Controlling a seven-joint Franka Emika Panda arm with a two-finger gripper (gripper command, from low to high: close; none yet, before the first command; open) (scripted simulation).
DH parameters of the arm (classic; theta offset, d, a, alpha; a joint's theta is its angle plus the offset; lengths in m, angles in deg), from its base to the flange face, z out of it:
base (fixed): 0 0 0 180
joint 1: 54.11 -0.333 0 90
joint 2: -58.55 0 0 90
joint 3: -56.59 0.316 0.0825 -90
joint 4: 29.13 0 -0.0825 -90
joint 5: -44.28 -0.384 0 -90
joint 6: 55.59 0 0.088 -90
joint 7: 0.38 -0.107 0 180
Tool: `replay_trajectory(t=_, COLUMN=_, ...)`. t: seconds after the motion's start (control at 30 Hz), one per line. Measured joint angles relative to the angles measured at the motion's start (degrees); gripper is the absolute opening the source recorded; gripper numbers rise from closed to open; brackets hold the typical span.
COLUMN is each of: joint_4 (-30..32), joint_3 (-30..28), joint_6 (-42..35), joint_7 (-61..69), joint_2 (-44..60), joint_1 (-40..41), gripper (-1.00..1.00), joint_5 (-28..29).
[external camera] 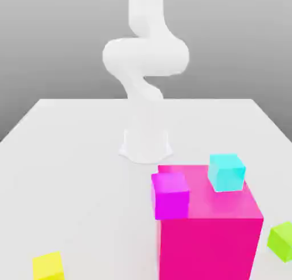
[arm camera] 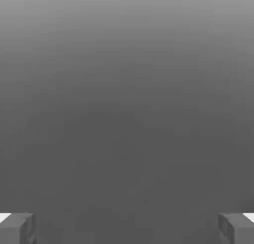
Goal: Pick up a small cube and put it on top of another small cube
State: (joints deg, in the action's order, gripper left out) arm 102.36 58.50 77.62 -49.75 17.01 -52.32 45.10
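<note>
Exterior view, left to right: yellow cube (external camera: pixel 48 266) low on the white tabletop (external camera: pixel 74 176), its near side cut by the picture border, turned slightly, with broad open room between it and the magenta block (external camera: pixel 208 249). White arm (external camera: pixel 146 56) stood upright beyond the cubes, base well in from the tabletop's far edge, open surface in front of it. In the hand view the fingers (arm camera: pixel 12 230) stood wide apart, a plain gap between them. Purple cube (external camera: pixel 171 196) appeared to sit at the block's near left corner, jutting past the left edge, its front face close to flush with the block's; sides nearly square to the block. Cyan cube (external camera: pixel 226 173) rested on the block's top near the right edge, farther back, turned slightly; a strip of bare magenta top separated it from the purple one. Green cube (external camera: pixel 282 241) lay off the block's right side, well below its top, turned cornerwise and partly cropped, a narrow lane of tabletop between. Which small cube was meant for lifting, could not tell; all four looked about equal-sided, neither direction the longer.
</note>
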Motion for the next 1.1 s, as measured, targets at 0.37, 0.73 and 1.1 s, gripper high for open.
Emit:
replay_trajectory(t=0.37, joint_4=0.5, joint_3=12.7, joint_6=6.6, joint_7=-8.7, joint_2=22.7, joint_1=0.0, gripper=0.00, joint_5=7.8)
replay_trajectory(t=0.73, joint_4=1.2, joint_3=20.3, joint_6=12.9, joint_7=-17.8, joint_2=45.7, joint_1=-6.7, gripper=0.00, joint_5=17.3)
replay_trajectory(t=1.1, joint_4=0.2, joint_3=20.4, joint_6=20.6, joint_7=-23.3, joint_2=66.6, joint_1=-14.1, gripper=0.00, joint_5=20.6)
